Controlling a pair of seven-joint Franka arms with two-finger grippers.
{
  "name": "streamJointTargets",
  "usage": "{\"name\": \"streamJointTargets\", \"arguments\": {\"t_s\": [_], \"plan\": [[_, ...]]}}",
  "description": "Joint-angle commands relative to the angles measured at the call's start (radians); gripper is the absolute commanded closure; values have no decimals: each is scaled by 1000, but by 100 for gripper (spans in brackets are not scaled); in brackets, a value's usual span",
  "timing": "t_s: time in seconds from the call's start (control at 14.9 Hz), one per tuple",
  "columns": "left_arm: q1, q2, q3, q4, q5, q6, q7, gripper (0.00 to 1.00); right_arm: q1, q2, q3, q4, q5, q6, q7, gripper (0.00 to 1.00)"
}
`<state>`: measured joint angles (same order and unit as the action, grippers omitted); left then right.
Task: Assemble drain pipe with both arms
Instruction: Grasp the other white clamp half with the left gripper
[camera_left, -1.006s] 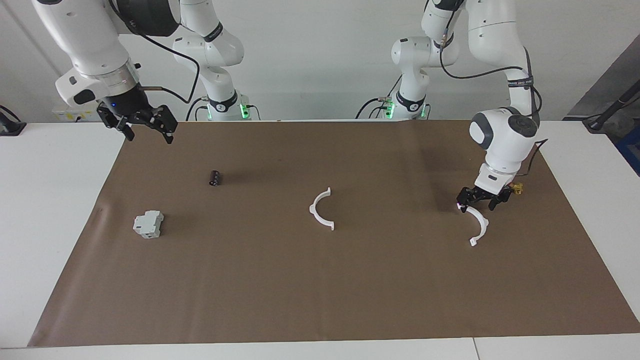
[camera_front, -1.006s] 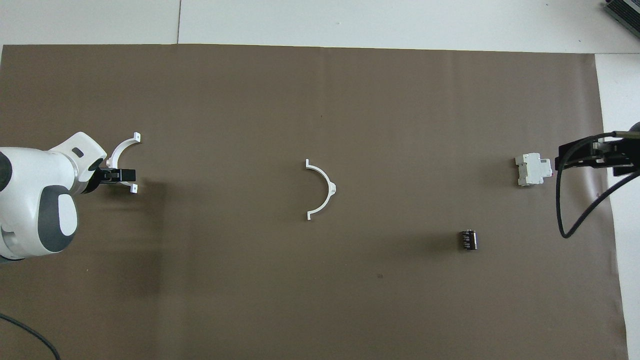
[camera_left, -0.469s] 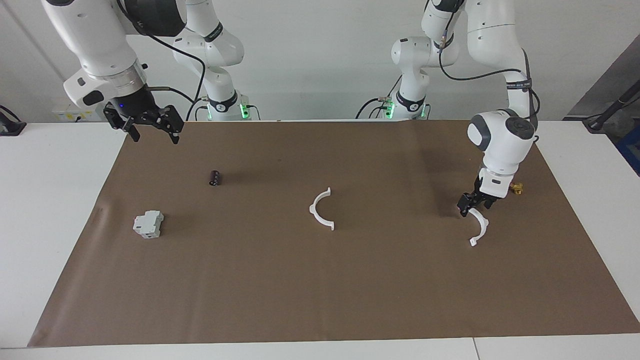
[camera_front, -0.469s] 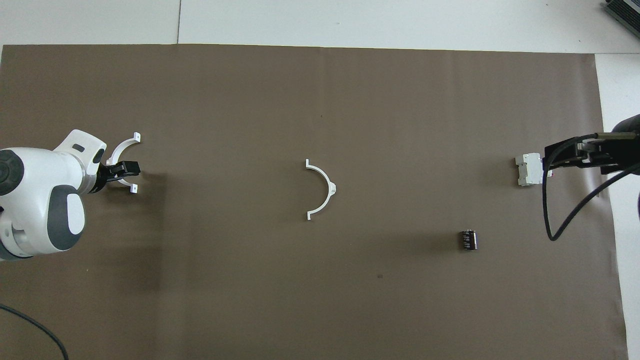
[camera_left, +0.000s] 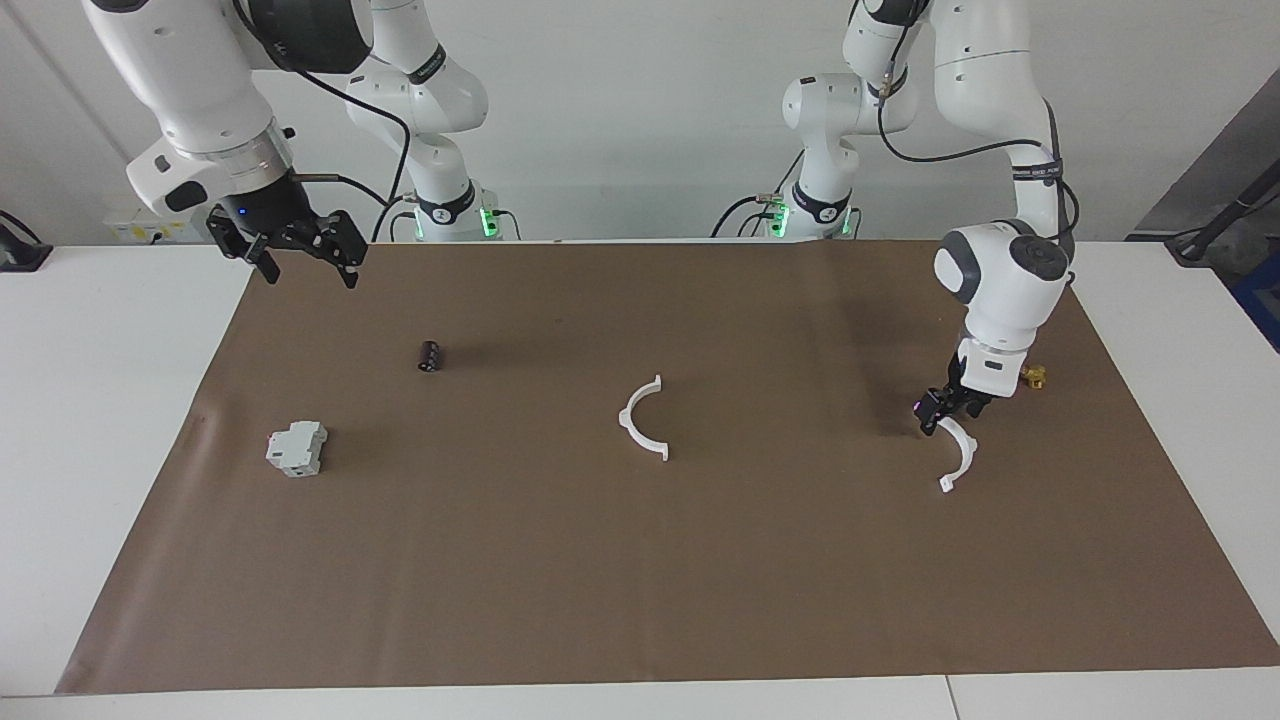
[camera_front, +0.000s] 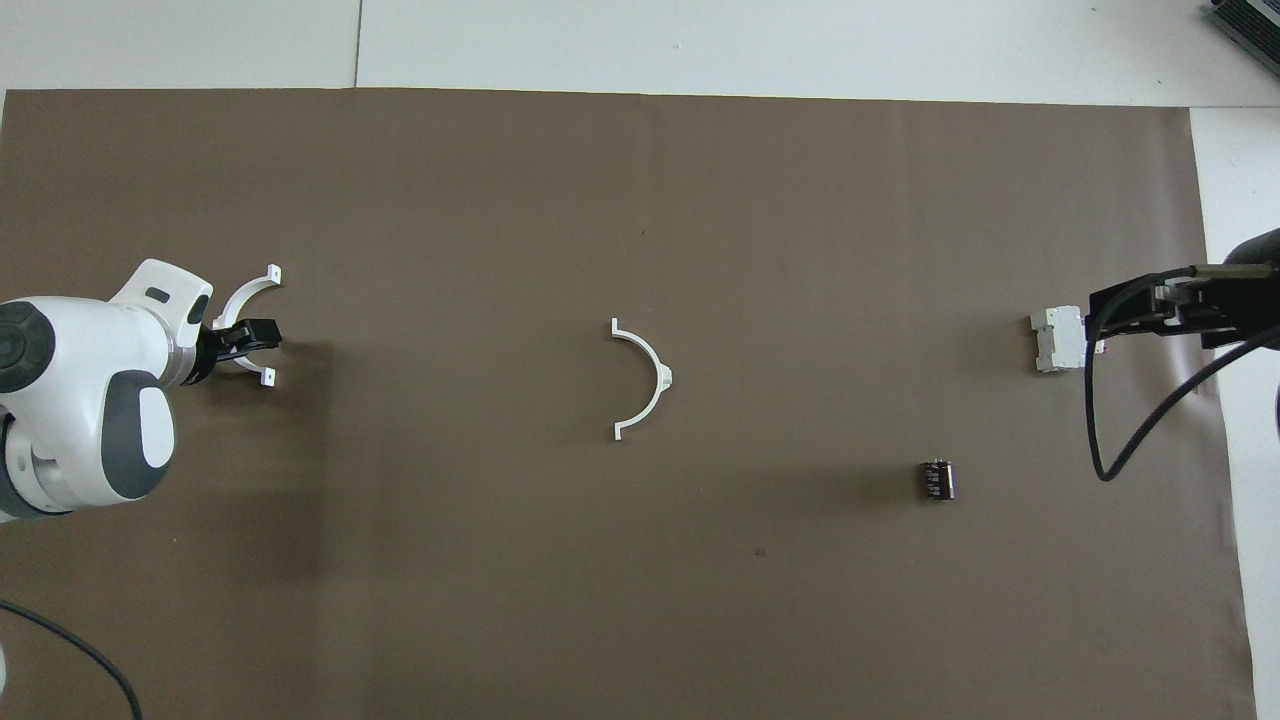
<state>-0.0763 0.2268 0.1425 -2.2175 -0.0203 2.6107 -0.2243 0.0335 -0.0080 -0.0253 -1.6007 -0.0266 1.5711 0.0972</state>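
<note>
One white half-ring (camera_left: 625, 418) of the drain pipe lies mid-mat, also in the overhead view (camera_front: 660, 372). The other half-ring (camera_left: 968, 450) lies toward the left arm's end (camera_front: 240, 292). My left gripper (camera_left: 938, 410) is low at that half-ring's end nearer the robots; in the overhead view it (camera_front: 250, 338) covers part of the arc. I cannot tell if it grips the piece. My right gripper (camera_left: 303, 265) is open and empty, raised over the mat's edge at the right arm's end, also in the overhead view (camera_front: 1100, 322).
A grey-white boxy block (camera_left: 296, 448) (camera_front: 1055, 340) and a small black cylinder (camera_left: 430, 355) (camera_front: 937, 479) lie toward the right arm's end. A small red-and-yellow valve (camera_left: 1033, 376) sits beside the left arm's wrist. A brown mat (camera_left: 640, 580) covers the table.
The left gripper has turned at the wrist and settled at the half-ring's end. The right gripper has shifted a little toward the table's middle. Both half-rings lie where they were.
</note>
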Motion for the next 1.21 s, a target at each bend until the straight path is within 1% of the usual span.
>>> {"name": "streamJointTargets", "arguments": {"t_s": [0.0,0.13,0.2,0.47,0.87,0.94,1.01,1.07,1.14], "plan": [[-8,29,8,19,-9,-4,-17,0,-9,3,2,10,2,-17,-17,0],[-3,31,8,79,-9,-108,-15,0,-9,3,2,10,2,-17,-17,0],[-2,32,6,97,-9,-139,-14,0,-9,3,2,11,2,-17,-17,0],[-6,32,5,98,-20,-150,-13,0,-9,3,2,10,2,-17,-17,0],[-10,32,6,91,-39,-132,-15,0,-9,5,2,10,2,-17,-17,0],[-11,34,6,91,-40,-132,-18,2,-9,3,2,10,2,-17,-17,0],[-13,32,6,91,-41,-132,-23,22,-9,3,2,10,2,-17,-17,0],[-14,34,6,91,-41,-132,-42,49,-9,3,2,10,2,-17,-17,0],[-17,34,5,93,-40,-135,-58,81,-9,5,2,10,2,-17,-17,0]]}}
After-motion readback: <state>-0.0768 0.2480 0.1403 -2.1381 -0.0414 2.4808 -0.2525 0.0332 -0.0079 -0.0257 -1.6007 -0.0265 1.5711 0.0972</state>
